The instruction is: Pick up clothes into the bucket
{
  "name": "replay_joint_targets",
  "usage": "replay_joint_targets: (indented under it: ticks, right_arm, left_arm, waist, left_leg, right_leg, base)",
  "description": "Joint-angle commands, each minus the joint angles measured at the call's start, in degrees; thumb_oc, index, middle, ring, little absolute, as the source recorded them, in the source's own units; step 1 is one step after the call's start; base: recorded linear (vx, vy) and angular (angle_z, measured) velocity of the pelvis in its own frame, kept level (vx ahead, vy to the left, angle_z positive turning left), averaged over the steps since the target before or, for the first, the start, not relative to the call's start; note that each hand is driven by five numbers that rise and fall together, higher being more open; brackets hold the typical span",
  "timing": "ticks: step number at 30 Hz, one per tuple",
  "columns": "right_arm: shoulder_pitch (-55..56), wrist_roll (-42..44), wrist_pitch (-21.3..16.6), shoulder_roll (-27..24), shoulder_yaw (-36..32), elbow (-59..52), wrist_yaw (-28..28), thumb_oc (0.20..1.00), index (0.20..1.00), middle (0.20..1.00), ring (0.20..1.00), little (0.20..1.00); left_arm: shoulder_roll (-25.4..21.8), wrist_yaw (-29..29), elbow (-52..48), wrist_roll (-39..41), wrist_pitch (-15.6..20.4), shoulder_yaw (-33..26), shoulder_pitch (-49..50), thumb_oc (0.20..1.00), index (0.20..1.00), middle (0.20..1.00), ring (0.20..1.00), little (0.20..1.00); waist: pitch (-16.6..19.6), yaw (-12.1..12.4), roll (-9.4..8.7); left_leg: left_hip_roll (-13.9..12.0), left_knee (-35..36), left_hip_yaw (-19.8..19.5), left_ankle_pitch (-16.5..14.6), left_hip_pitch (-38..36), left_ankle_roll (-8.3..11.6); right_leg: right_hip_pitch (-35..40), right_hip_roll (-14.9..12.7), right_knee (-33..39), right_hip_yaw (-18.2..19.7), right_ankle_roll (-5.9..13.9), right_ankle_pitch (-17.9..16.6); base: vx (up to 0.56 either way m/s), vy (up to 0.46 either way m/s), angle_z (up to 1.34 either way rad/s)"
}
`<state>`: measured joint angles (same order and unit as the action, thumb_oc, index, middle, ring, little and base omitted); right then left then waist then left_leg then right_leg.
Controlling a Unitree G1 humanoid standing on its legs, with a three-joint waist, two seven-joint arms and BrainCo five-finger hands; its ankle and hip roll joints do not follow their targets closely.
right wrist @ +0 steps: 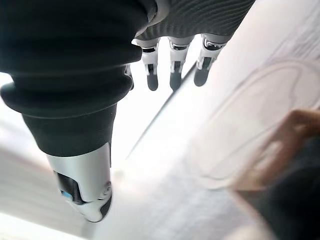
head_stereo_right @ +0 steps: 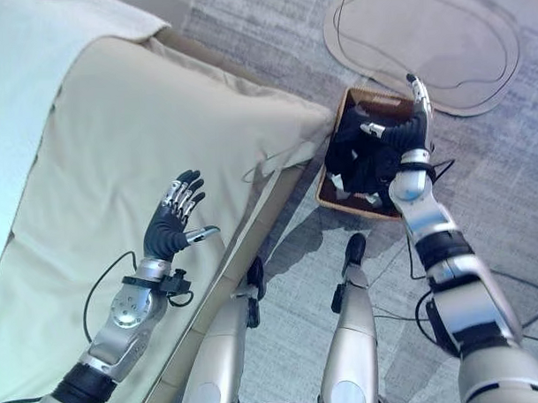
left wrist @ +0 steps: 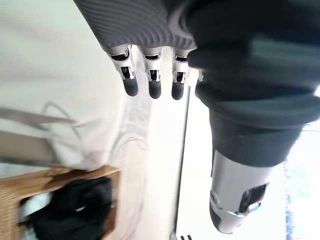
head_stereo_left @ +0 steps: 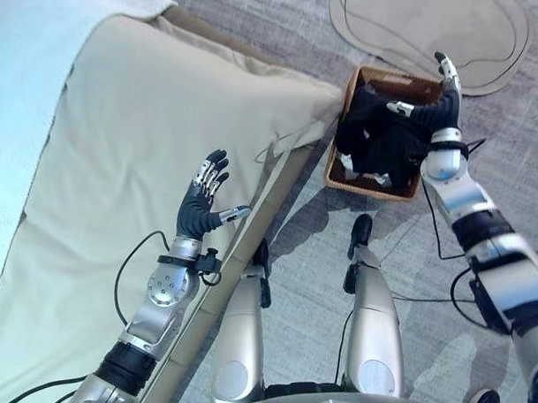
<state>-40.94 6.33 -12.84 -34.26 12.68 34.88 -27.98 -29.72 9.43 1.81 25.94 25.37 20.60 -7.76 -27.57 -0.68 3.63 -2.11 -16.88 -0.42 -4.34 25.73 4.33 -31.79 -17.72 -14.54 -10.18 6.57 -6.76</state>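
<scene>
Dark, seemingly crumpled clothes [head_stereo_left: 377, 136] in basket [head_stereo_left: 371, 185]

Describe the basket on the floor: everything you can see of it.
The basket is a brown, woven-looking rectangular box standing upright on the grey floor, close beside the corner of the beige-covered bed. A heap of black clothes, with a few pale patches, fills it to below the rim. The right robot hand is open above its far side, holding nothing. A pale rug lies just beyond it.

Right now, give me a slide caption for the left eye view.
Right hand open above dark clothes in the basket; left hand open over the beige bed.
</scene>
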Motion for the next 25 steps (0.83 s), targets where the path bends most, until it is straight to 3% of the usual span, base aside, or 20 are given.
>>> replay_joint_targets:
  ticks: [1, 7, 14, 20, 25]
  right_arm:
    - [9.7, 2.4, -5.8, 2.2, -4.7, -6.5, 3.2, 1.0, 1.0, 1.0, 1.0, 1.0]
    - [23.0, 2.6, -6.6, 7.3, -6.9, -10.2, 9.7, 1.0, 1.0, 1.0, 1.0, 1.0]
    - [33.2, 2.9, -5.9, 13.9, -6.6, -12.3, 13.5, 1.0, 1.0, 1.0, 1.0, 1.0]
    - [39.6, 10.3, -6.5, 19.8, -4.4, -14.3, 17.7, 1.0, 1.0, 1.0, 1.0, 1.0]
    - [40.9, 9.6, -6.5, 19.3, -2.3, -14.9, 18.8, 1.0, 1.0, 1.0, 1.0, 1.0]
  left_arm:
    - [0.3, -2.1, -0.1, -0.3, 2.2, -3.5, 3.8, 1.0, 1.0, 1.0, 1.0, 1.0]
    - [1.3, -5.1, 2.7, -3.0, 1.6, -7.3, 7.1, 1.0, 1.0, 1.0, 1.0, 1.0]
    - [4.5, -3.0, 5.4, -10.2, 0.6, -12.4, 10.5, 1.0, 1.0, 1.0, 1.0, 1.0]
    - [8.3, -2.7, 6.3, -11.7, -0.1, -14.0, 14.2, 1.0, 1.0, 1.0, 1.0, 1.0]
    - [9.8, -3.7, 6.2, -10.3, -0.6, -13.4, 15.6, 1.0, 1.0, 1.0, 1.0, 1.0]
  waist:
    - [4.6, -0.7, -1.99]
    - [10.4, 0.2, -3.48]
    - [16.9, 0.6, -4.44]
    - [19.2, 1.1, -4.83]
    - [20.0, 0.9, -4.74]
  left_leg:
    - [-1.5, 5.2, -1.9, 3.0, -4.5, 0.8]
    - [-2.7, 13.1, -2.5, 5.3, -13.3, 0.73]
    - [-3.8, 20.4, -2.3, 7.5, -21.6, 1.98]
    - [-4.5, 19.9, -1.1, 6.3, -25.2, 1.96]
    - [-5.4, 20.0, -0.8, 6.1, -27.2, 2.21]
  right_leg:
    - [9.6, -0.8, 1.4, -0.9, 4.48, 2.0]
    - [19.2, 0.6, 8.8, -3.8, 5.28, 0.5]
    - [27.9, 2.7, 16.1, -6.7, 5.58, -0.5]
    - [31.7, 3.7, 17.9, -6.0, 5.18, -0.5]
    - [33.6, 4.6, 18.2, -5.9, 4.65, 0.3]
  base:
    - [0.12, -0.08, 0.09]
    - [0.14, -0.053, 0.11]
    - [0.09, -0.03, 0.14]
    - [0.04, -0.007, -0.02]
    - [0.02, -0.01, -0.02]
